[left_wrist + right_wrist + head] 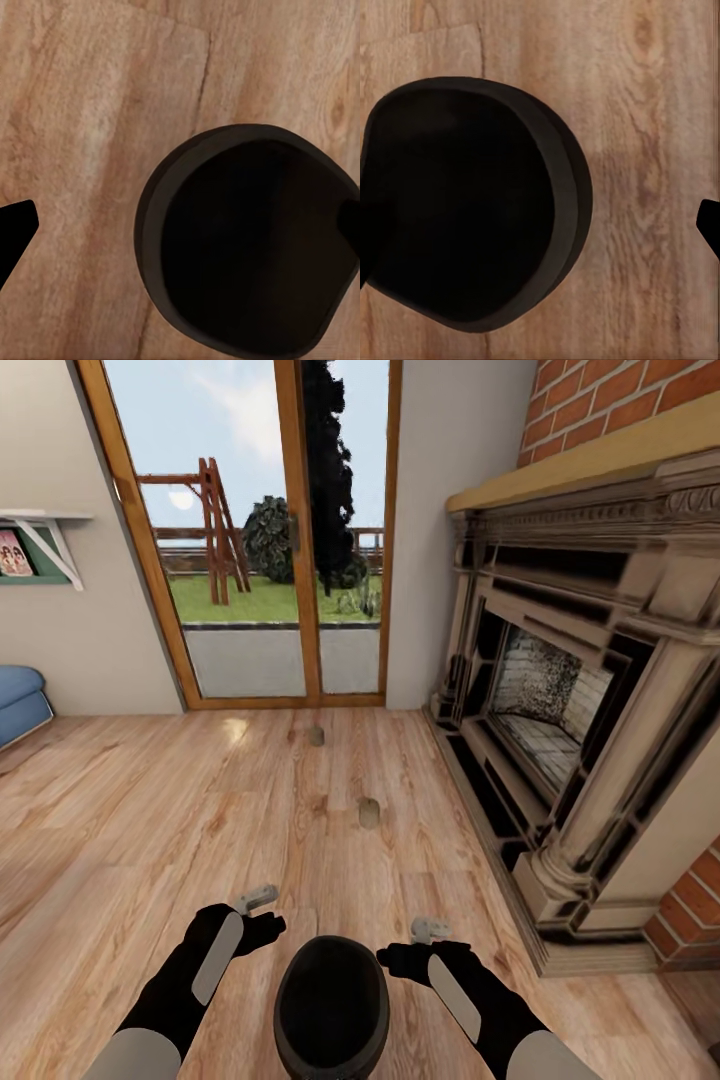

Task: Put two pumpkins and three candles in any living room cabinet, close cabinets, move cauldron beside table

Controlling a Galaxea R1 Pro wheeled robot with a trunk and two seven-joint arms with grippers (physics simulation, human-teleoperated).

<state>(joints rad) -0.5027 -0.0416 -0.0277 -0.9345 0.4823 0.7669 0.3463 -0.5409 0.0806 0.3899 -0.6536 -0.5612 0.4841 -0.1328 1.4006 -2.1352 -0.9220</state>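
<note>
**Cauldron between both hands, candles ahead on the floor**

Black cauldron (332, 1005) low in the head view, mouth up, between the two arms and above the wooden floor (150, 830). Left hand (258, 900) just beside its left rim, right hand (428, 930) just beside its right rim, each with black fingers pointing inward. In the left wrist view, cauldron (251, 244) seen from above over the planks, one dark fingertip (15, 225) well apart from it at the frame edge, another dark shape at the pot's far rim; fingers wide apart. Same in the right wrist view: cauldron (469, 202) with its dark hollow, one fingertip (710, 225) well clear of its rim, spread wide. Contact with the rim cannot be told.

Two beige-grey candles on the floor ahead: nearer candle (369, 813) upright, farther candle (316, 735) near the glass door (290, 530). Fireplace (560, 690) along the right, blue sofa (20, 700) at the left edge.
</note>
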